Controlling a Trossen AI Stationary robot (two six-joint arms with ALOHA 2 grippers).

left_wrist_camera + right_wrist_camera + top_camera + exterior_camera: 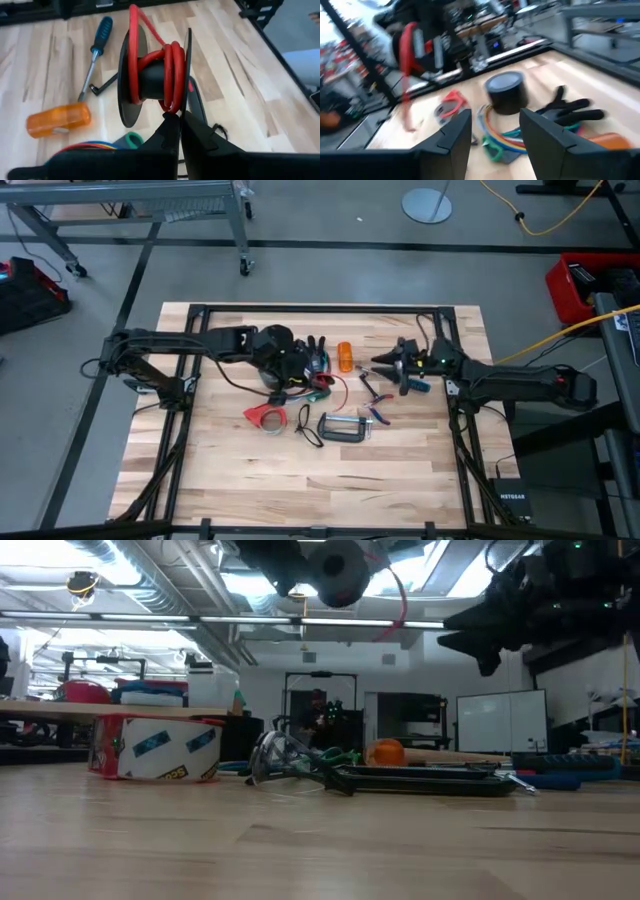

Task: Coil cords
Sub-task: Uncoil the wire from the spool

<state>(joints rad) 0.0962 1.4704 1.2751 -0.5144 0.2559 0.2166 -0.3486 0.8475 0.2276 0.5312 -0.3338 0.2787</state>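
My left gripper (292, 362) is shut on a black spool (150, 75) wound with a red cord (170, 70), held well above the table in the low view (340, 575). A bunch of red, green, blue and orange cords (495, 136) lies on the table below, beside a black glove and an orange piece (344, 357). My right gripper (495, 120) is open and empty, above the table to the right of the cords (382, 363). My left gripper pinches the rim of one spool flange (183, 111) between its two shut fingers, right beside the wound red cord. The spool is lifted clear of the table, its flanges on edge. A loose length of red cord (402, 602) hangs from it.
A black roll of tape (505, 91) stands by the cords. A red tape dispenser (265, 417), a metal clamp (345, 428), pliers (376, 398) and a blue-handled screwdriver (97, 42) lie on the wooden table (250, 490). Its near half is bare.
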